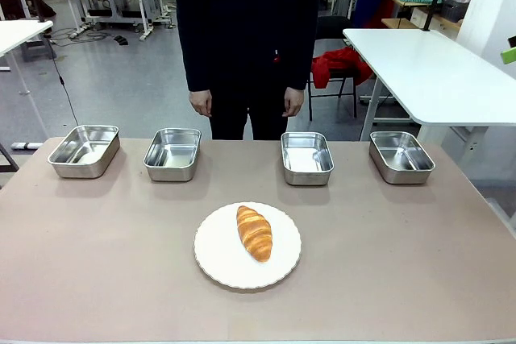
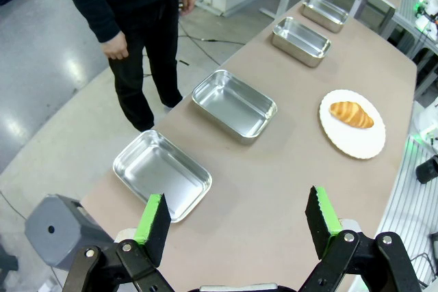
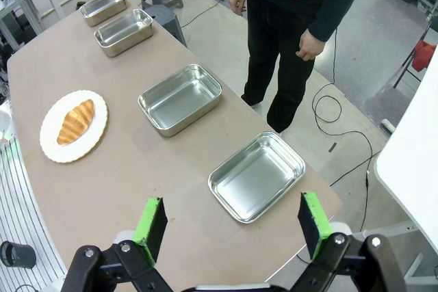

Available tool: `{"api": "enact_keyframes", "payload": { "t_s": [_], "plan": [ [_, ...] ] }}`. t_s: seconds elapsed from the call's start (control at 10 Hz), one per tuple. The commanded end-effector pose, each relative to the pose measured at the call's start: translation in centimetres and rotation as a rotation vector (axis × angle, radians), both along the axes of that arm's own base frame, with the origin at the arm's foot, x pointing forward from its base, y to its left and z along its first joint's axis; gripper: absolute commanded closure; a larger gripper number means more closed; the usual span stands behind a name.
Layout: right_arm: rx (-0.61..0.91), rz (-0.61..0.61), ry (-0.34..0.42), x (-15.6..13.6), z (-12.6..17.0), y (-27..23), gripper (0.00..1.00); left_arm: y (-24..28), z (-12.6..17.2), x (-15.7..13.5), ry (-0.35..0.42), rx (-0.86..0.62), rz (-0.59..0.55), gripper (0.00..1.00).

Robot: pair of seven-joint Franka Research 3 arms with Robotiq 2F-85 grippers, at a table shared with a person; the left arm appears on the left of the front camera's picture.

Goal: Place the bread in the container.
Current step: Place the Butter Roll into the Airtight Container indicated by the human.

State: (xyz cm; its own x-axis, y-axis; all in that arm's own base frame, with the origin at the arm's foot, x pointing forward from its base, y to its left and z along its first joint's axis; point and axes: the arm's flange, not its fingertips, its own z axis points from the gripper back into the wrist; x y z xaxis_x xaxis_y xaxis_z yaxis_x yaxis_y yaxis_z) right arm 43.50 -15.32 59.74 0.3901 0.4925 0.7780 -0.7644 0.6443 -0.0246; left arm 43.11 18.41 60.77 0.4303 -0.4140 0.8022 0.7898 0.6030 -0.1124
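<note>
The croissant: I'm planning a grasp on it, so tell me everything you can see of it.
The croissant is golden-brown, with ridged bands across its body and two tapered ends. It looks like whole baked pastry, with no piece missing. It lies flat on the round white plate, near the plate's middle. Its long axis runs from far to near, and the near end slants slightly toward the robot's right. Only the plate touches it.

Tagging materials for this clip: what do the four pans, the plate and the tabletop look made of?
Pans: metal, likely stainless steel, with a polished finish and mirror-like reflections inside. Plate: plain white with little gloss, either ceramic or plastic; the look leaves it open. Tabletop: dull pinkish-brown surface without glare, possibly laminate or a mat.
</note>
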Motion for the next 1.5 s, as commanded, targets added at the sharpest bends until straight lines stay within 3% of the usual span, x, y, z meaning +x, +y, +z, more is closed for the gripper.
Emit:
{"api": "enact_keyframes", "payload": {
  "t_s": [0.0, 1.4],
  "plan": [
    [0.008, 0.003, -0.009, 0.10, 0.03, 0.05, 0.00, -0.03, 0.05, -0.20, -0.010, 0.000, -0.013, 0.00],
    [0.008, 0.003, -0.009, 0.10, 0.03, 0.05, 0.00, -0.03, 0.05, -0.20, -0.010, 0.000, -0.013, 0.00]
  ]
}}
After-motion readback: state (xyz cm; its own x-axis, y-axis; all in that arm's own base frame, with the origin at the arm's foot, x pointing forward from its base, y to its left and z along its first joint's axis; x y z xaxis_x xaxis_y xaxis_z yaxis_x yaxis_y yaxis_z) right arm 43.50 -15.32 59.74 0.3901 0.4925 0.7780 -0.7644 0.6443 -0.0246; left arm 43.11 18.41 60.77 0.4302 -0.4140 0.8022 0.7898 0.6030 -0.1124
